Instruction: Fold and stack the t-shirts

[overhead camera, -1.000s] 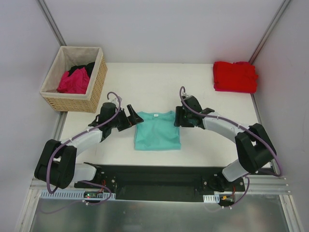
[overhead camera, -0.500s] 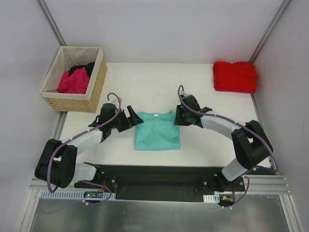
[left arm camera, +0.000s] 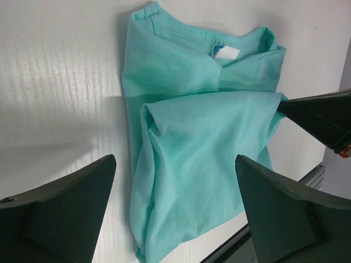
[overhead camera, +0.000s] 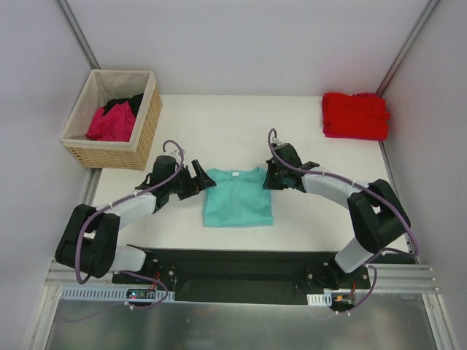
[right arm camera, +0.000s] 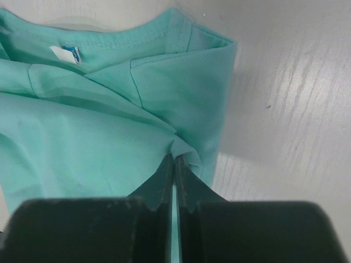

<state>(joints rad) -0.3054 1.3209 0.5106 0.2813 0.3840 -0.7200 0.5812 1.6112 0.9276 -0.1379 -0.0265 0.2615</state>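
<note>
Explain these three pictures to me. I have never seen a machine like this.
This is a robot with two arms bolted at the near edge of a white table. Each arm ends in a two-fingered hand. One picture looks down from above. The other two come from cameras on the wrists, so each shows that arm's own dark fingers. A teal shirt lies partly folded between the arms. The right hand is shut, pinching that shirt's edge. The left hand is open beside it and holds nothing. A folded red shirt sits at the far right. A basket at the far left holds a magenta shirt and a black shirt.
</note>
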